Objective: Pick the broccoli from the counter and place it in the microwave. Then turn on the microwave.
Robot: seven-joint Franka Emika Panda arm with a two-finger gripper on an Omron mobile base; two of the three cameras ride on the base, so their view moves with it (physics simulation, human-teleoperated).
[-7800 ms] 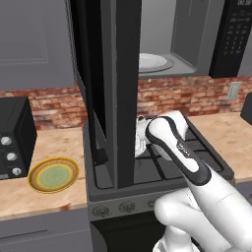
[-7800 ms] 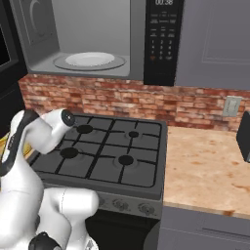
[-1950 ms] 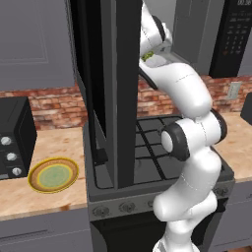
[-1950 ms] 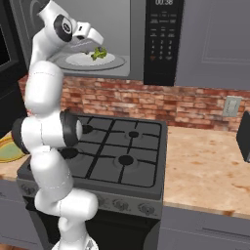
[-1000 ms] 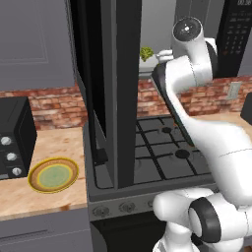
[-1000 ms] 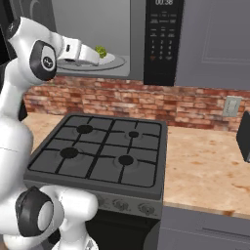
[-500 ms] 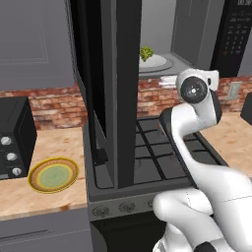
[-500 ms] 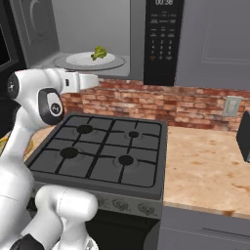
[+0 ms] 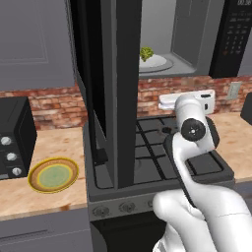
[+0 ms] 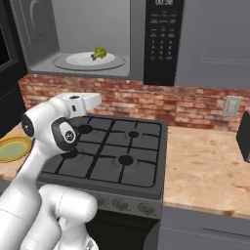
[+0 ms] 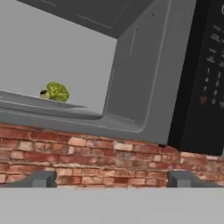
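The broccoli (image 10: 100,52) sits on the white plate (image 10: 78,60) inside the open microwave (image 10: 152,44), upper left of the right base frame. The gripper (image 11: 113,180) holds nothing, its 2 fingers (image 11: 40,178) spread wide (tips low in the hand frame), below the microwave over the stove (image 10: 113,154).

Two base cameras sit behind the arm, left and right, looking forward and down; both take in the stove (image 9: 162,147), the brick wall (image 10: 146,100) and the open microwave (image 10: 88,39). The hand camera, nearer and lower, looks up into the microwave.
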